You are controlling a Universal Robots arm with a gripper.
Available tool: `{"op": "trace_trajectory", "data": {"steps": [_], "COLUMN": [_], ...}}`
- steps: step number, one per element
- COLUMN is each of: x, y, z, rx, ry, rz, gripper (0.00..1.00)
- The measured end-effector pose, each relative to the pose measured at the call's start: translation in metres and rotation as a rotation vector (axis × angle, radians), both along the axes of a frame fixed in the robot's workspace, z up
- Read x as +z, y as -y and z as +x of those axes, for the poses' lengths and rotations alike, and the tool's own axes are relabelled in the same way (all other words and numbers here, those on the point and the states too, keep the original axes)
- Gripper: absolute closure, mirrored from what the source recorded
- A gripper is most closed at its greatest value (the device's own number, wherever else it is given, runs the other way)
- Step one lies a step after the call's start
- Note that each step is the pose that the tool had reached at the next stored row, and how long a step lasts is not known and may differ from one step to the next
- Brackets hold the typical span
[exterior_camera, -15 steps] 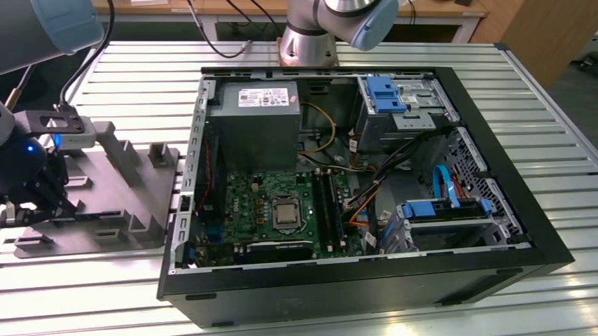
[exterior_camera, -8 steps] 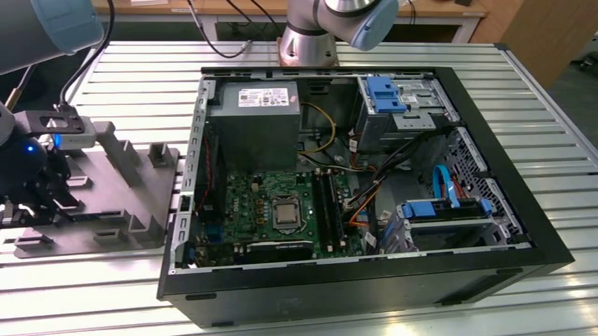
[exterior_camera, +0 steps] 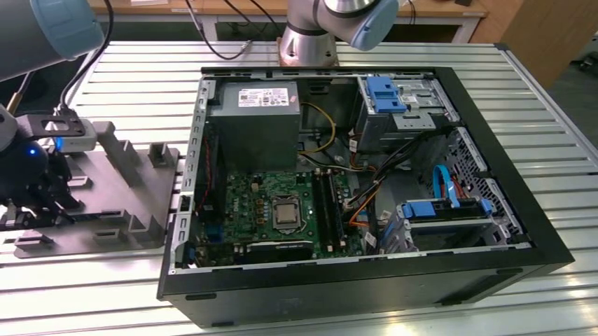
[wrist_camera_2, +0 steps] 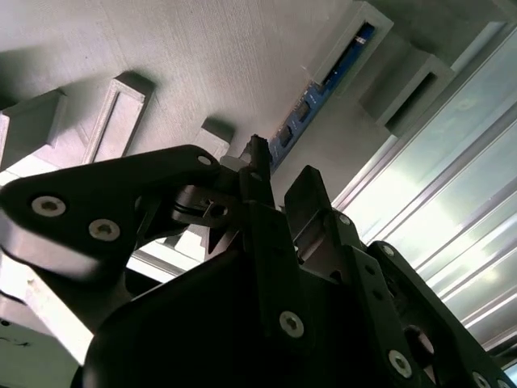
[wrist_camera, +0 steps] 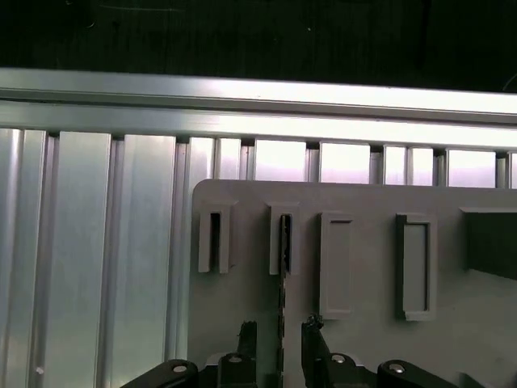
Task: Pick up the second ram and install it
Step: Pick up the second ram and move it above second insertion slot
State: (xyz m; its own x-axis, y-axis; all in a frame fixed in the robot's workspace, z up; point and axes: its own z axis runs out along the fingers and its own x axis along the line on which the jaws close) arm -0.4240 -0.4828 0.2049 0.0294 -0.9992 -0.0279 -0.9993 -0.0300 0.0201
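The second ram (wrist_camera: 284, 242) stands on edge in a slot of the grey tray (wrist_camera: 363, 267); in the second wrist view its blue-green edge (wrist_camera_2: 323, 81) runs away from the fingertips. My gripper (wrist_camera: 279, 327) is open and straddles the near end of the stick, with one finger (wrist_camera: 246, 333) on each side and a small gap to each. The same open stance shows in the second wrist view (wrist_camera_2: 281, 174). In the exterior view the gripper (exterior_camera: 38, 203) hangs over the tray (exterior_camera: 122, 210) at the exterior view's left, beside the open computer case (exterior_camera: 374, 280).
The tray's upright pegs (exterior_camera: 117, 150) rise close around the gripper. Inside the case lie the motherboard (exterior_camera: 271, 203), its long black memory slots (exterior_camera: 327, 203), a power supply (exterior_camera: 252, 119) and loose cables (exterior_camera: 393, 161). Everything rests on a ribbed metal table (exterior_camera: 523, 105).
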Motion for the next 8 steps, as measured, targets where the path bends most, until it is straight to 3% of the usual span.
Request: {"op": "trace_trajectory", "data": {"steps": [8], "x": [-0.0065], "y": [-0.0002], "z": [-0.0053], "rx": [0.006], "ry": [0.0001], "rz": [0.0001], "gripper": [0.64]}}
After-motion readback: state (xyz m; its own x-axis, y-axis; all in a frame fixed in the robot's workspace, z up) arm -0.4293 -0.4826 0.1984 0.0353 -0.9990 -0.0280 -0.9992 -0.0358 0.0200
